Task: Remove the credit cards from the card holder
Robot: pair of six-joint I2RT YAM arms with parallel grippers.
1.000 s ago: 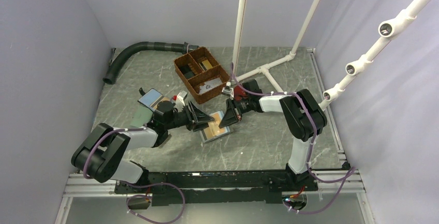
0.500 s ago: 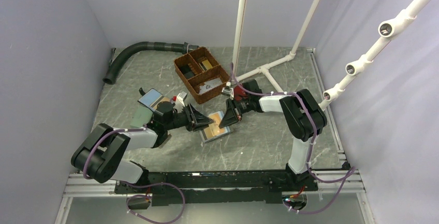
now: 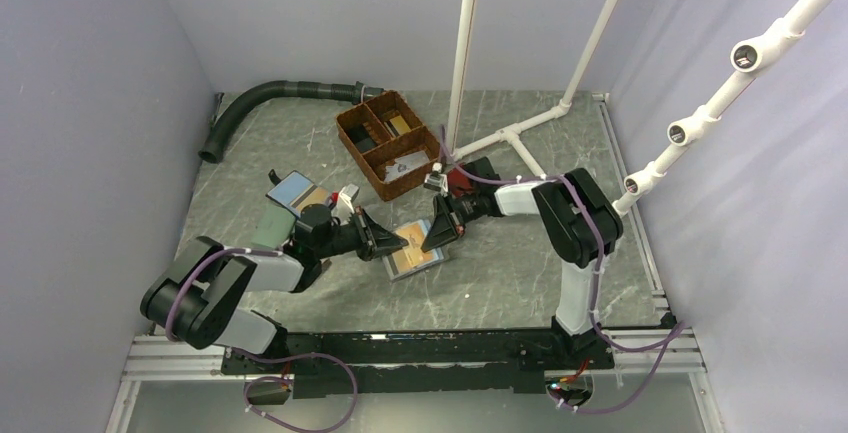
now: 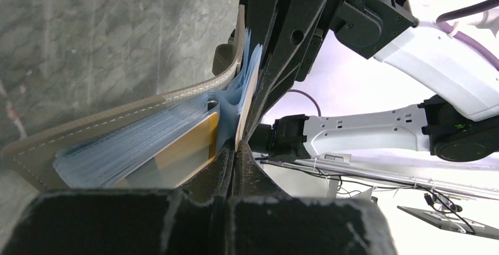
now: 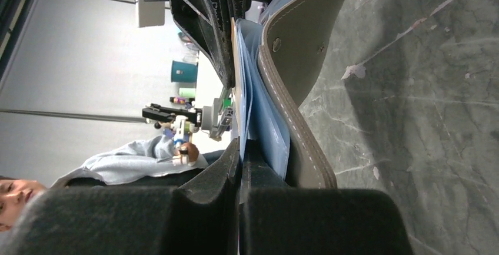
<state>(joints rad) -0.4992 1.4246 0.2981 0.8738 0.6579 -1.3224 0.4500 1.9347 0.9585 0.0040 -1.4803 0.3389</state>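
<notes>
Meanwhile, both my arms meet at the card holder (image 3: 412, 256), which is held open above the middle of the grey table (image 3: 520, 263), in front of a brown basket (image 3: 388, 143). One taupe half hangs clear of the table. The other half is spread roughly level at my right gripper (image 3: 437, 237), whose jaws are pressed together on a thin inner leaf at the holder's edge. My left gripper (image 3: 396, 243) is fully closed too, its tips meeting at the fold beside a thin tan edge; whether that edge is pinched I cannot tell. The credit cards (image 4: 183, 152) sit in the light blue slots, one yellow-orange face showing.
</notes>
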